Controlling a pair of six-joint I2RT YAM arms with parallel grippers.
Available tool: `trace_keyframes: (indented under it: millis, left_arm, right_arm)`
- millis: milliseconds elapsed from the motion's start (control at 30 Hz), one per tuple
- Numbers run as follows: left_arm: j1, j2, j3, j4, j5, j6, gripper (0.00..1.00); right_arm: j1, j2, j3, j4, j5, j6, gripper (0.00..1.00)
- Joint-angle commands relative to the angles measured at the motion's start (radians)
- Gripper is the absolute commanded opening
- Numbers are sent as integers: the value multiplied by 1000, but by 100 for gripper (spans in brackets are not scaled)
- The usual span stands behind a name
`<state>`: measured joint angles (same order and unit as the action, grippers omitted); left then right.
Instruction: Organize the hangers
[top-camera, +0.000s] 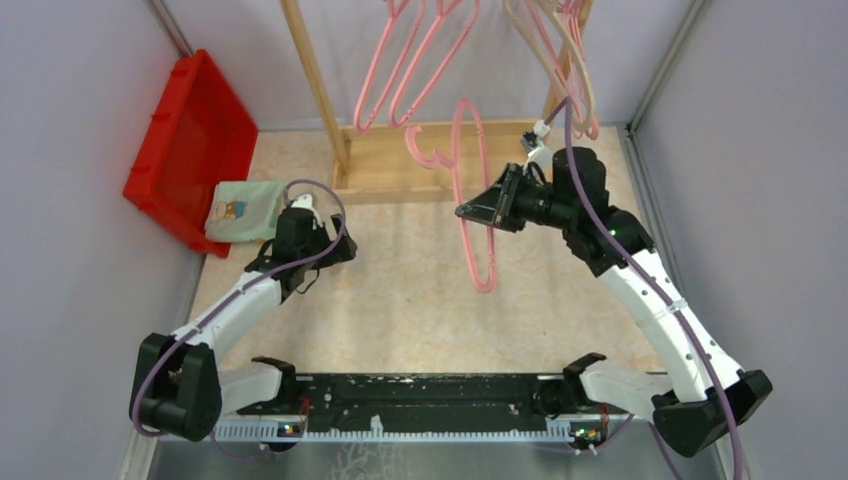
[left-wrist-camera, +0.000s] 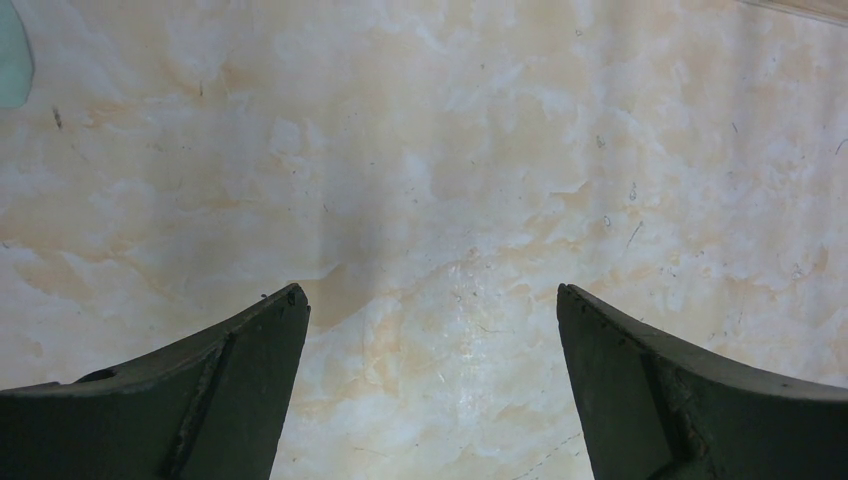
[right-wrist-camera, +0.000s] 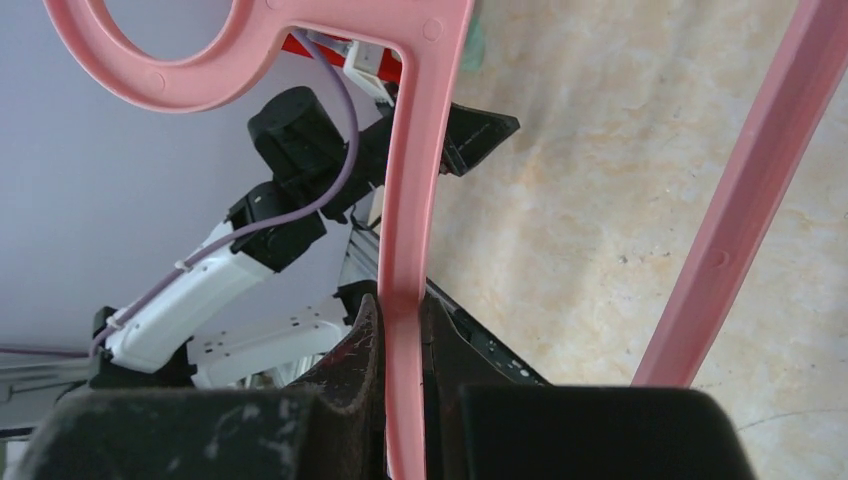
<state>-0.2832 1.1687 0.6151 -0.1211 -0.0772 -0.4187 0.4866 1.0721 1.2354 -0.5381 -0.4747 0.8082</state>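
The right tool (top-camera: 468, 212) is seen clamped on a thick pink hanger (top-camera: 484, 262), its jaws pressed tight on one straight bar of the hanger (right-wrist-camera: 410, 200) in the right wrist view. This hanger is held above the middle of the marbled bench (top-camera: 400, 300), with its hook toward the left. The left tool (left-wrist-camera: 430, 300) is held with its fingers (left-wrist-camera: 250, 380) wide apart over bare bench at the left, gripping nothing. On a wooden rack (top-camera: 315, 80) at the far side, thin pink hangers (top-camera: 400, 75) are hung at the middle, and more hangers, pink and beige (top-camera: 540, 60), at the far right. A red bin (top-camera: 190, 130) is leaned against the left wall, with a pale green folded cloth (top-camera: 245, 210) just beside it.
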Motion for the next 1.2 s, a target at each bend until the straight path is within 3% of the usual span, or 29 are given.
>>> trace_keyframes:
  millis: [0,133,433,1167]
  left_arm:
    - [6,15,46,8,14,6,99]
    - [6,44,67,15,22,10,99]
    - [4,80,92,28,37,14,99]
    - [4,77,77,25,-1,64,99]
  right_arm:
    - [-50,-10,106,109,-108,51,0]
    - [-89,0,148,162,-156,98,0]
    - [-143,151,232,523,-189,301,0]
    - [-257,534,565,767,-106,448,0]
